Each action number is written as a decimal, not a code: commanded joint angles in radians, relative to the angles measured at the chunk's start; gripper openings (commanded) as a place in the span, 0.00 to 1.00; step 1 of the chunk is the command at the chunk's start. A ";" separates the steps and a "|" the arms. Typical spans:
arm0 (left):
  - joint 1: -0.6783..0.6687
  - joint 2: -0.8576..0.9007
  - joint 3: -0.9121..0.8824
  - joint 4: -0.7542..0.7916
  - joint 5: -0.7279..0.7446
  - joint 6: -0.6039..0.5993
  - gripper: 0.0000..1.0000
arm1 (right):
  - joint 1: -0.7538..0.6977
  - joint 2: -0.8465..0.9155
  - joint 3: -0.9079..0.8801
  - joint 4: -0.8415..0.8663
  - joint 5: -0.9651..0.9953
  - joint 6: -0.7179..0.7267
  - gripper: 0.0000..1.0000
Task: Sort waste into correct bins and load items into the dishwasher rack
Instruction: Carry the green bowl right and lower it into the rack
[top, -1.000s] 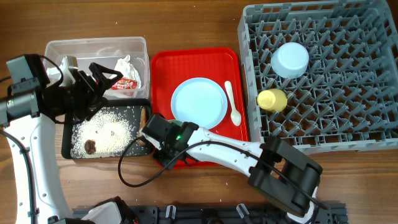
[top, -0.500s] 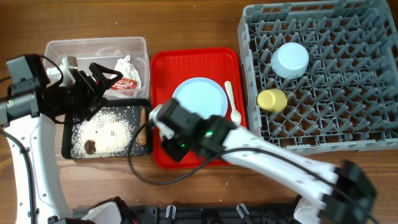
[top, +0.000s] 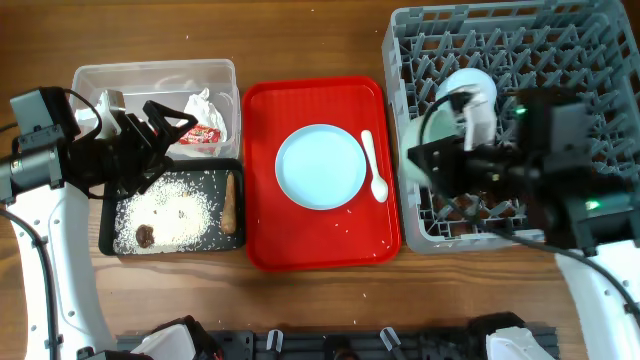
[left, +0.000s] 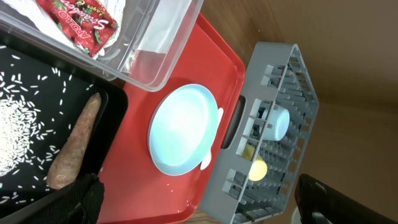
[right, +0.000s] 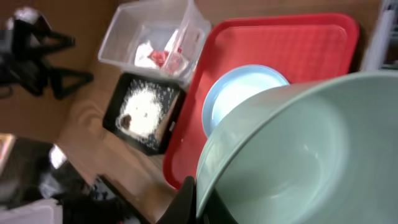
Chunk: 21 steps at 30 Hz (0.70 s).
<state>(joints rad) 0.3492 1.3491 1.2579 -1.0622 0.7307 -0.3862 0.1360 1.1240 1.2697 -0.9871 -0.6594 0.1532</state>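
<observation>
My right gripper (top: 440, 165) (right: 199, 199) is shut on the rim of the pale green bowl (top: 418, 148) (right: 298, 155) and holds it tilted over the left edge of the grey dishwasher rack (top: 580, 80). The light blue cup (top: 470, 90) sits in the rack. The yellow cup (left: 256, 169) shows only in the left wrist view. The light blue plate (top: 320, 166) and white spoon (top: 373, 165) lie on the red tray (top: 320, 240). My left gripper (top: 160, 125) (left: 202, 196) is open and empty between the clear tub (top: 150, 72) and the black tray (top: 105, 235).
The clear tub holds the crumpled tissue (top: 205, 105) and the red wrapper (top: 205, 133). The black tray holds rice grains (top: 175, 205), dark food bits (top: 145, 236) and the brown stick (top: 230, 205). A few grains lie on the red tray.
My right arm has swung from beside the black tray, across the red tray, to the rack's left edge. The left arm has not moved.
</observation>
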 joint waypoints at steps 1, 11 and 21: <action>0.006 -0.014 0.010 0.002 0.001 0.013 1.00 | -0.167 0.017 -0.037 0.007 -0.247 -0.076 0.04; 0.006 -0.014 0.010 0.002 0.001 0.013 1.00 | -0.533 0.303 -0.239 0.038 -0.601 -0.315 0.04; 0.006 -0.014 0.010 0.002 0.001 0.013 1.00 | -0.648 0.483 -0.280 0.053 -0.590 -0.355 0.04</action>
<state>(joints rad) 0.3492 1.3491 1.2579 -1.0626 0.7307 -0.3862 -0.4915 1.5791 1.0027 -0.9264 -1.3167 -0.1875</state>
